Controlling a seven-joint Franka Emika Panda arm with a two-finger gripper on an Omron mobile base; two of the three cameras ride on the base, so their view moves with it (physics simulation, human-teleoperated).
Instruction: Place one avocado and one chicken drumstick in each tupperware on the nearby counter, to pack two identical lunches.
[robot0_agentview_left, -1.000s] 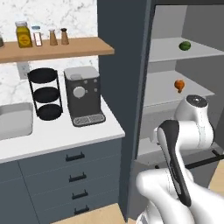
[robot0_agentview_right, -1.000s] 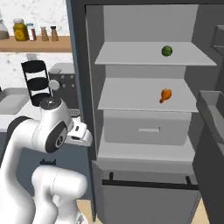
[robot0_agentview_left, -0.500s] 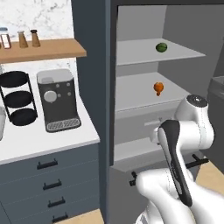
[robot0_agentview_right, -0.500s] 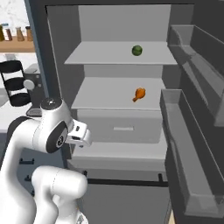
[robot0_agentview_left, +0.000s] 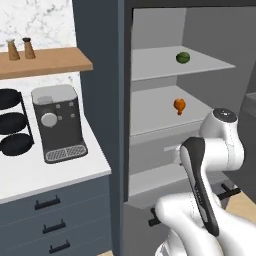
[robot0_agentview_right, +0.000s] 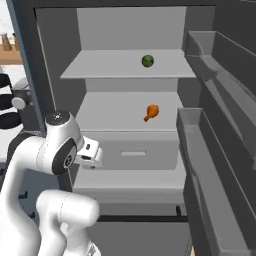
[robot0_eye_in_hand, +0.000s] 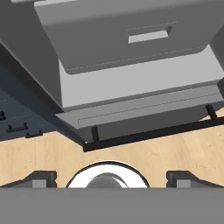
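Observation:
A green avocado (robot0_agentview_left: 183, 57) (robot0_agentview_right: 147, 61) lies on the upper shelf of the open fridge. One shelf below it rests an orange-brown chicken drumstick (robot0_agentview_left: 179, 105) (robot0_agentview_right: 152, 112). The white counter (robot0_agentview_left: 30, 175) runs to the left of the fridge, over dark drawers. The tupperware is out of view. My gripper (robot0_eye_in_hand: 111, 178) is open, its fingertips (robot0_eye_in_hand: 41, 177) set wide apart with nothing between them. It hangs low in front of the fridge and looks down at the grey fridge drawer (robot0_eye_in_hand: 131, 39) and the wooden floor, well below both foods.
A coffee machine (robot0_agentview_left: 57, 122) and a black tiered rack (robot0_agentview_left: 10, 122) stand on the counter under a wooden wall shelf (robot0_agentview_left: 45, 62). The fridge door with its bins (robot0_agentview_right: 215, 150) stands open on the right. A black bar handle (robot0_eye_in_hand: 153, 131) runs below the fridge drawer.
The whole picture has shifted left, so the base has driven right and the fridge now sits more central and closer. Avocado and drumstick have stayed on their shelves. The gripper stays open.

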